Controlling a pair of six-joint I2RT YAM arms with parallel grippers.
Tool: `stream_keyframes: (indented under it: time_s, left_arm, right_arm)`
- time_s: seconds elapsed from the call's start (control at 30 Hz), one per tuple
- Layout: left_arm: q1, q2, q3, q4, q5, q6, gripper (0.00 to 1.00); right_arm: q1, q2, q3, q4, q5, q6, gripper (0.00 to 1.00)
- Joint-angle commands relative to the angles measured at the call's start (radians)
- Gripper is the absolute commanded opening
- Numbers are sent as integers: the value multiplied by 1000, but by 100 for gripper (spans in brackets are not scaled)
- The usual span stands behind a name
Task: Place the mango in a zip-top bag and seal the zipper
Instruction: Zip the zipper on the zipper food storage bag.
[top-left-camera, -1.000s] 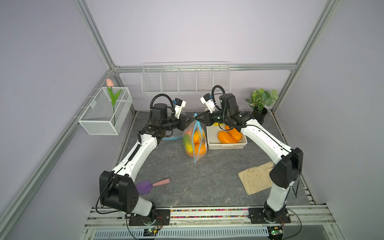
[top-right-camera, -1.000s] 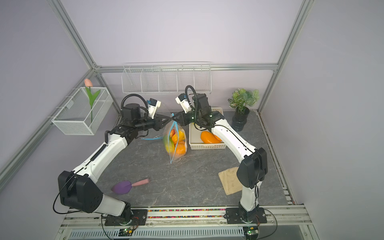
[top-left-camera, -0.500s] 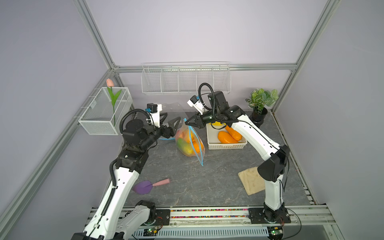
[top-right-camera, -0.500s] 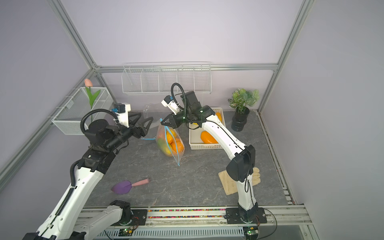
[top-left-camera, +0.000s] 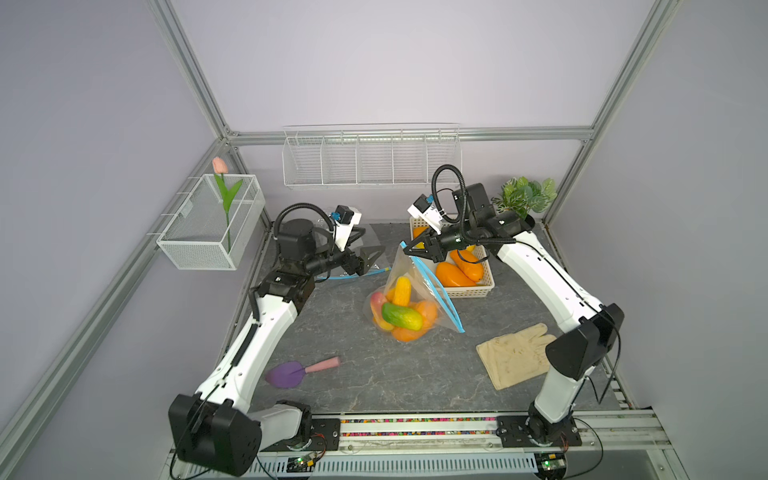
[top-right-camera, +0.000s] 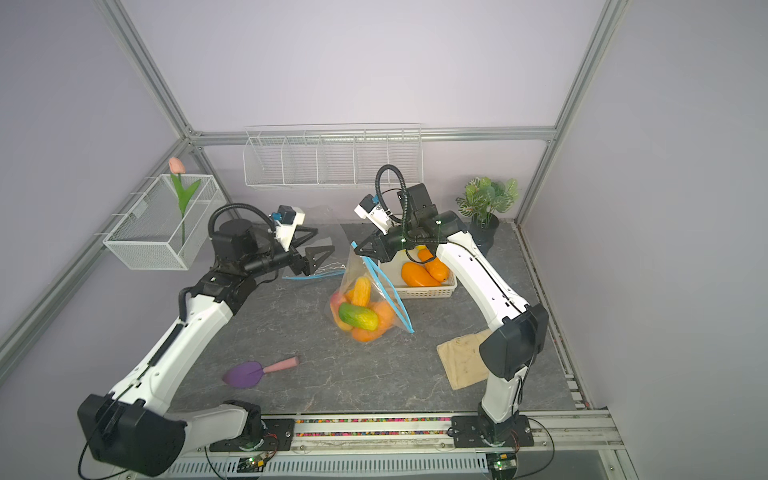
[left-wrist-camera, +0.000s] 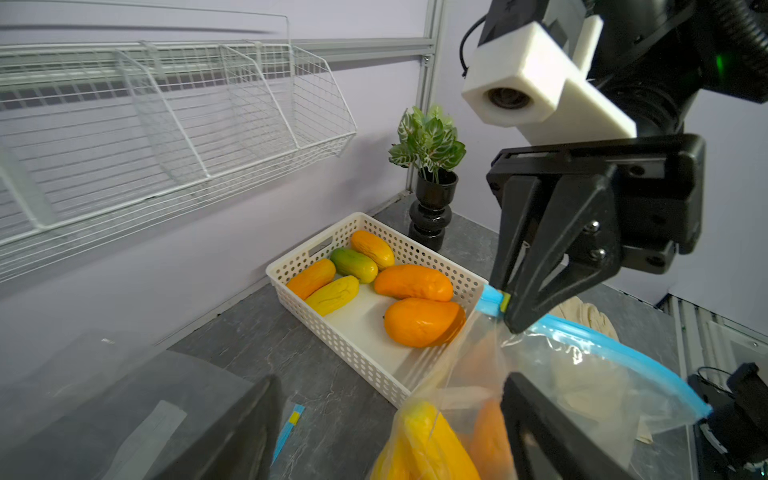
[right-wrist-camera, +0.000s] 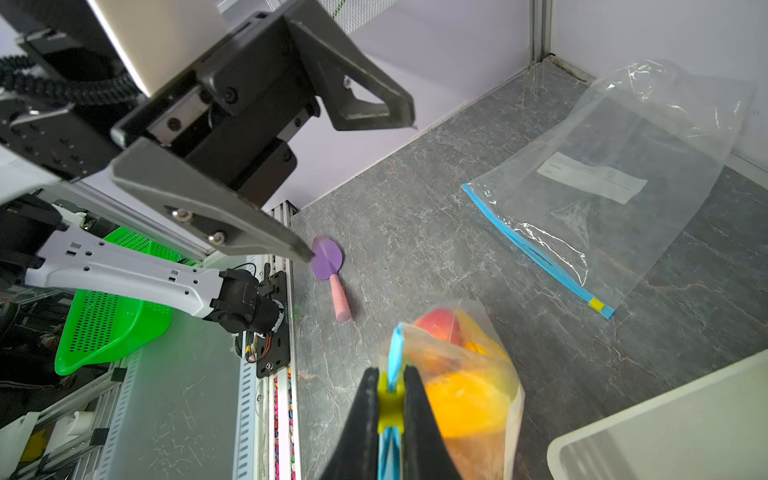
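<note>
A clear zip-top bag (top-left-camera: 405, 307) (top-right-camera: 361, 307) with a blue zipper holds several mangoes, among them a green-yellow mango (top-left-camera: 401, 316). It hangs with its bottom on the table. My right gripper (top-left-camera: 406, 250) (right-wrist-camera: 390, 399) is shut on the yellow zipper slider (right-wrist-camera: 390, 409) (left-wrist-camera: 504, 302) at the bag's top corner. My left gripper (top-left-camera: 372, 241) (top-right-camera: 324, 240) (left-wrist-camera: 390, 432) stands open to the left of the bag, apart from it in both top views, with nothing held.
Behind the bag, a white basket (top-left-camera: 469, 293) holds more mangoes (left-wrist-camera: 419, 322). An empty zip-top bag (right-wrist-camera: 602, 183) lies flat at the back left. A purple scoop (top-left-camera: 291, 372), a beige glove (top-left-camera: 515, 359) and a potted plant (top-left-camera: 525, 199) are also on the table.
My left gripper has opened, let go of the bag's top and drawn back to the left. The bag now hangs from the right gripper alone.
</note>
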Motion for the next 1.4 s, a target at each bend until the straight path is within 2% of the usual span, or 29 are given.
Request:
stream_keyframes:
  time_s: [0.0,0.17,0.4,0.5,0.6,0.77,0.87,0.97,1.2,1.27,1.3,1.37]
  left_arm:
    - [-26,76,116,-161,150,167,83]
    - [-52,182,224,-261,264,246,83]
    - [-59,276,335,-491,418,419,74]
    - [-72,299,361,-585,403,490,72]
    - [-80,318,373,-613,407,507,71]
    - [-138,324,361,-495,269,424,72]
    - [-141,341,372,-445,268,388,71]
    - [-142,360,395,-438,271,383,60]
    - [-142,383,424,-433,282,374,18]
    - [-142,378,423,-421,281,362,3]
    - [-142,376,423,-416,273,355,0]
    - [-141,367,421,-394,252,323,0]
  right_arm:
    - [0,-19,-17,-16,-87,-82,7]
    - [-18,-27,-30,-51,-120,-127,7]
    - [-36,-38,-49,-76,-139,-165,7]
    - [-47,-39,-48,-87,-154,-177,7]
    - [-58,-44,-46,-103,-178,-195,7]
    - [-64,-44,-47,-106,-215,-200,7]
    - [-63,-44,-50,-107,-222,-202,7]
    - [-63,-45,-57,-112,-226,-207,7]
    - [-67,-66,-102,-50,-205,-162,7]
    - [-68,-77,-126,-14,-193,-140,7]
    - [-67,-83,-142,6,-180,-122,7]
    - [-67,-95,-173,43,-145,-96,7]
